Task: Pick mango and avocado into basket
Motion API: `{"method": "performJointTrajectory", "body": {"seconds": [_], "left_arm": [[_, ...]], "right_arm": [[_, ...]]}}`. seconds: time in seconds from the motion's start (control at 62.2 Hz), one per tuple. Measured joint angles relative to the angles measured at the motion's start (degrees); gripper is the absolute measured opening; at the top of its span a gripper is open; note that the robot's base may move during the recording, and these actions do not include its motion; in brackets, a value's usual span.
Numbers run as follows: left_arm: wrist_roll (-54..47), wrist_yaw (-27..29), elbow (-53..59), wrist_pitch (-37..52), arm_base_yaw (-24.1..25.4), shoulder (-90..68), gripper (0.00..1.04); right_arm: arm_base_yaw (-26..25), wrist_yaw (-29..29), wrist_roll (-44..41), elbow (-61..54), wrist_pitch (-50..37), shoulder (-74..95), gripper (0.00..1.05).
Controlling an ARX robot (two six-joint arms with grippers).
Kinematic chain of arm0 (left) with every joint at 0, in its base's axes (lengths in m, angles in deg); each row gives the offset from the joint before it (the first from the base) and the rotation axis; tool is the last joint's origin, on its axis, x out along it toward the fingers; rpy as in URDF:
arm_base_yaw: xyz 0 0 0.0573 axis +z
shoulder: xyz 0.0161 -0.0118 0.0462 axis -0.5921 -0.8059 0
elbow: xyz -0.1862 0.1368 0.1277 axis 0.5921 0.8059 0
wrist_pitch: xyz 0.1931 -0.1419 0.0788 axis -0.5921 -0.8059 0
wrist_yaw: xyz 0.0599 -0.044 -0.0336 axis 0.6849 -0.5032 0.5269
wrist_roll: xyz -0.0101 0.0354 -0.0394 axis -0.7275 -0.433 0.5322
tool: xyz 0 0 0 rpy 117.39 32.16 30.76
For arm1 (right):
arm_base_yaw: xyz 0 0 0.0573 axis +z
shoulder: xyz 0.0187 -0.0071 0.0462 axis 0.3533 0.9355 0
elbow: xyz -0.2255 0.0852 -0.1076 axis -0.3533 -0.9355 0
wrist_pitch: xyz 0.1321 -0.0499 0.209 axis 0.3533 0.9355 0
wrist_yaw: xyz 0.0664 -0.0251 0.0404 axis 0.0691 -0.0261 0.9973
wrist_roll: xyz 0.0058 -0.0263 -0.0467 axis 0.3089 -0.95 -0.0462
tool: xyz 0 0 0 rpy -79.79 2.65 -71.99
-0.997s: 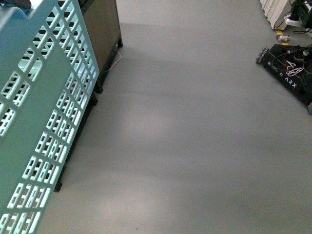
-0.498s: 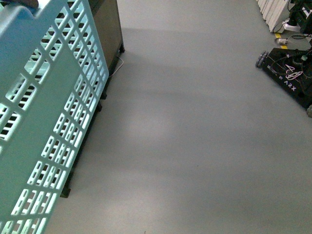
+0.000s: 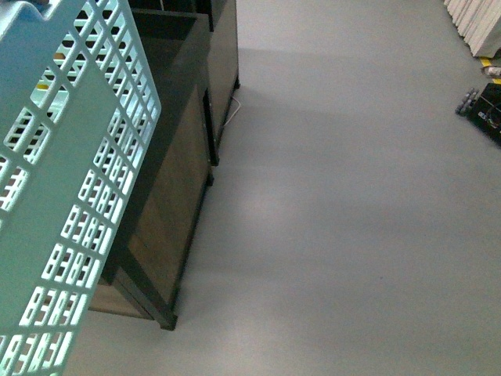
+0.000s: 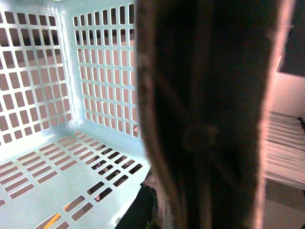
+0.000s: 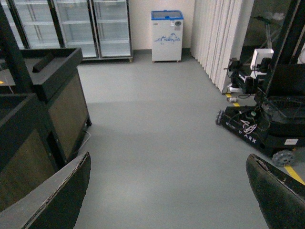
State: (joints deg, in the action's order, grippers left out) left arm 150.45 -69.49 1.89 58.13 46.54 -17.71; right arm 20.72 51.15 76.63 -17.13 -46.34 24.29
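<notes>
Beside the dark wood-panelled cabinet (image 3: 168,227), your tilted teal slotted plastic basket (image 3: 63,157) looks stiff yet light, so hold its brown ribbed handle (image 4: 205,119); right gripper (image 5: 167,160) gapes empty, left gripper you cannot tell.

Beside my basket (image 3: 63,196), the cabinet (image 3: 168,211) now shows its side panel and near foot; 1 second ago only its bottom edge and feet peeked past the basket. The wheeled base (image 3: 485,110) is now at the right edge, almost out of view.
</notes>
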Motion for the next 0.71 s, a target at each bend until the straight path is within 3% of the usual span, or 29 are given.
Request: {"method": "performJointTrajectory", "body": {"seconds": [0.707], "left_arm": [[-0.11, 0.04, 0.0, -0.02, 0.02, 0.0, 0.04]], "right_arm": [[0.0, 0.07, 0.02, 0.0, -0.02, -0.02, 0.96]]}}
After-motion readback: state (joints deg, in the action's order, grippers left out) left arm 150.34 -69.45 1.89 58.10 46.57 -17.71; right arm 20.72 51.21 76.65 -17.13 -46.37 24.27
